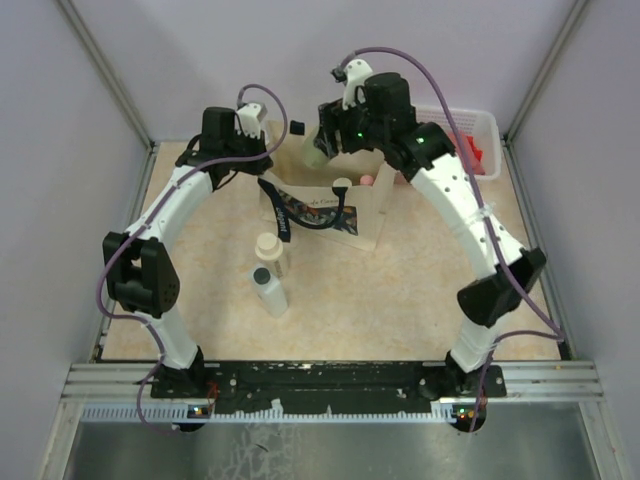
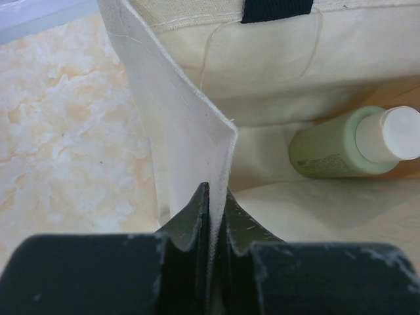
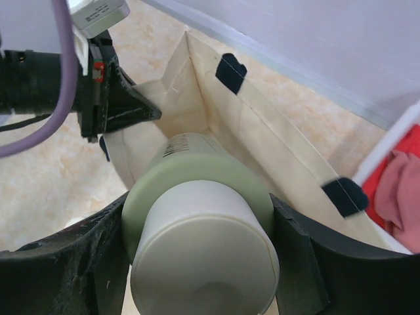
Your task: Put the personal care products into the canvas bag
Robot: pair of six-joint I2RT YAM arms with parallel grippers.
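Observation:
The canvas bag (image 1: 365,228) stands open at the table's back centre. My left gripper (image 1: 268,160) is shut on the bag's left rim (image 2: 197,125), with the cloth pinched between its fingers (image 2: 213,216). My right gripper (image 1: 333,138) is shut on an olive-green bottle with a cream cap (image 3: 197,177), held above the bag's opening (image 3: 262,138). Another olive-green bottle (image 2: 335,146) lies inside the bag, and a pink flask (image 1: 366,180) shows there too. The beige cream-capped bottle (image 1: 269,250) and the white dark-capped bottle (image 1: 268,290) are on the table in front of the bag.
A white plastic basket (image 1: 482,124) with red contents stands at the back right, close to the bag; it also shows in the right wrist view (image 3: 394,141). The bag's navy handles (image 1: 300,215) hang over its front. Grey walls enclose the table.

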